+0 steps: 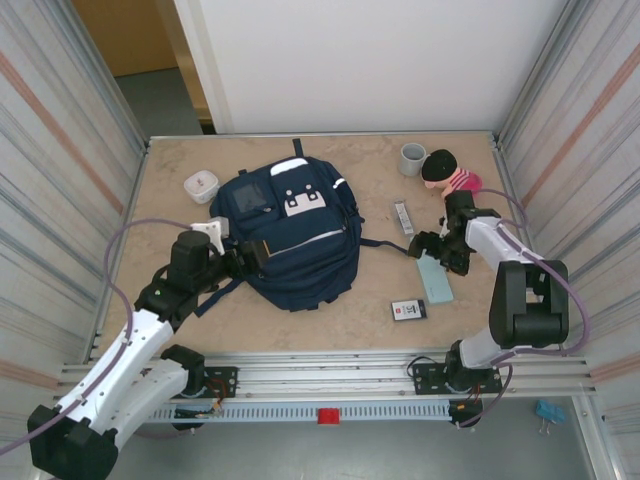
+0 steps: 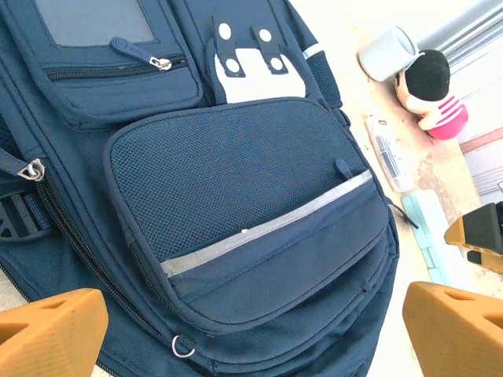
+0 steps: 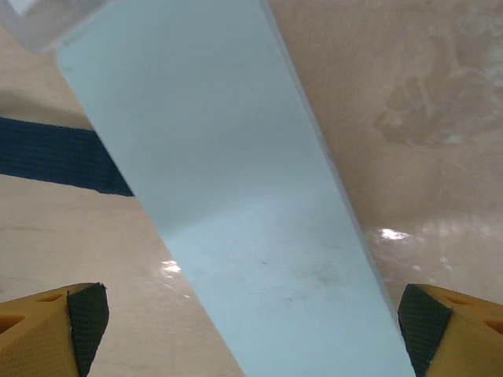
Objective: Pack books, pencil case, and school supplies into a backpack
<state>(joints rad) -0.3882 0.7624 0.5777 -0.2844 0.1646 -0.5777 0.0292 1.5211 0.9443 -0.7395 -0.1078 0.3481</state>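
The packing appears barely begun. The backpack [image 1: 295, 235] lies flat, front up, in the middle of the bench [image 1: 330, 325]. The front-pocket zips seen from the left wrist are drawn shut. Whether the main compartment is open cannot be told. Nothing is seen sticking out of the bag.

Every item for packing that can be made out lies outside the bag, on the bench to its right. The teal book [image 1: 436, 281] sits near the bag's right side. The black rectangle [image 1: 408, 309] with its white label lies closer to the arm bases, and the grey-white bar [image 1: 403, 217] lies farther back. Toward the far edge stand a grey cup [image 1: 412, 158] and a doll [image 1: 448, 172], and a white box [image 1: 201, 185] sits off the bag's far left corner.

The right tool [image 3: 251, 338] hangs low over the teal book with its jaws wide, one on either side of the book's width. It grips nothing, and the book rests flat on the bench. The left tool [image 2: 251, 338] hovers over the bag's lower front pocket, also wide and empty.

The step in hand looks like taking up the book. Judged from this, nearly all the work is left: opening the bag, loading the book and the small supplies, and closing it.
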